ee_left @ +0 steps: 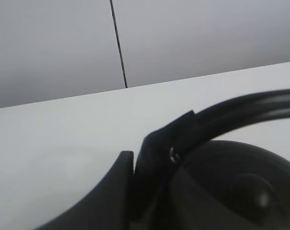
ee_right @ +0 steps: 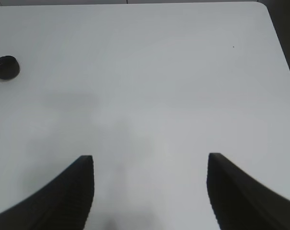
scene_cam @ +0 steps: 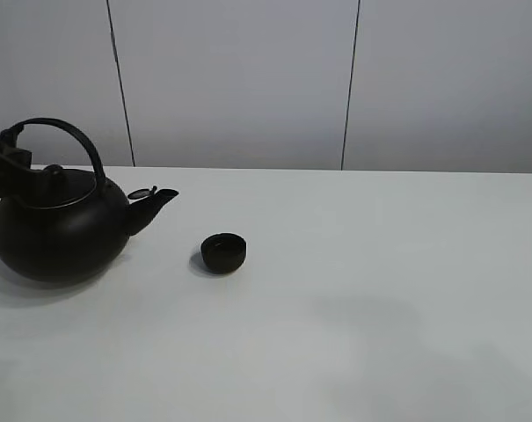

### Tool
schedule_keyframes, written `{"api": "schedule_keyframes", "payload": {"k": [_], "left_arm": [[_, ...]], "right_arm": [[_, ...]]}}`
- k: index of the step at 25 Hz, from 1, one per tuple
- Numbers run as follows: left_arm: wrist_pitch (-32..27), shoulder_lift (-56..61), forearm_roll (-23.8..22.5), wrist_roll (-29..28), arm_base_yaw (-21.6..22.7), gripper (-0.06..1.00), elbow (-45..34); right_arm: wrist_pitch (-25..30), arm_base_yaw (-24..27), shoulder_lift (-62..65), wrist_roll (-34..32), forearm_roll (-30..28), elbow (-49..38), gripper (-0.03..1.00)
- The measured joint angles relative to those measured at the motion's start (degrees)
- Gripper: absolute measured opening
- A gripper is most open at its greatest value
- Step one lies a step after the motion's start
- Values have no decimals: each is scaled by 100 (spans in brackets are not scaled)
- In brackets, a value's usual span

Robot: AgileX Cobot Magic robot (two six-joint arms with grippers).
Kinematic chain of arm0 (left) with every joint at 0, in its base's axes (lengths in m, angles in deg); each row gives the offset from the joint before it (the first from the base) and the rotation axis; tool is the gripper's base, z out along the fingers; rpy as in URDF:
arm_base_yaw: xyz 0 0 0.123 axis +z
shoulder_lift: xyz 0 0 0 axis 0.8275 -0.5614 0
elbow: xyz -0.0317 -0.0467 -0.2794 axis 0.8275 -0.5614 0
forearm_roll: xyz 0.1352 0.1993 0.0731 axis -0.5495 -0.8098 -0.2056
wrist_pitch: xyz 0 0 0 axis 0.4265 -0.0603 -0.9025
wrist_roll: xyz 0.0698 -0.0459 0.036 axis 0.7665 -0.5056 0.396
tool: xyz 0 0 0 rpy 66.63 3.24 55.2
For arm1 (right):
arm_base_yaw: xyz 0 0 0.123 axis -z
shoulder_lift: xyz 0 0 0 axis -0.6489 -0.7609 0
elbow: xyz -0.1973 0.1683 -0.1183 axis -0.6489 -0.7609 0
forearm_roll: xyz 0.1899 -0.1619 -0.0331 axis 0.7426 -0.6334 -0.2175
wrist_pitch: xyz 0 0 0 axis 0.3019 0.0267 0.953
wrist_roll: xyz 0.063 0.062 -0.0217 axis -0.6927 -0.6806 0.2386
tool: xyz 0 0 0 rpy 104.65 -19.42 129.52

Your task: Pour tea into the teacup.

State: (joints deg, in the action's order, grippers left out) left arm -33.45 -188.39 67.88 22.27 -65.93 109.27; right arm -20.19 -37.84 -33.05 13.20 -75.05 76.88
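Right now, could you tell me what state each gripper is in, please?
Left gripper: shut on the kettle handle.
Right gripper: open, holding nothing, above the table.

Close in on the left gripper (ee_left: 135,191): its dark fingers (ee_left: 111,191) are closed on the arched handle (ee_left: 240,108) of the black kettle (ee_left: 231,187), near where the handle meets the body. The handle sweeps away over the rounded lid, whose knob (ee_left: 252,191) shows blurred. White table (ee_left: 63,143) beyond; grey wall panels (ee_left: 183,38) behind, split by a dark seam (ee_left: 118,45).
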Motion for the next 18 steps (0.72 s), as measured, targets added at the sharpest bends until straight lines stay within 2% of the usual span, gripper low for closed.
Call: {"api": "schedule_keyframes", "payload": {"k": [9,18], "left_arm": [[238,-380,-303,-45,117,11,0],[299,-453,-360,-102,117,11,0]], "right_arm": [[0,0,0,0,0,0,46],[0,0,0,0,0,0,46]]}}
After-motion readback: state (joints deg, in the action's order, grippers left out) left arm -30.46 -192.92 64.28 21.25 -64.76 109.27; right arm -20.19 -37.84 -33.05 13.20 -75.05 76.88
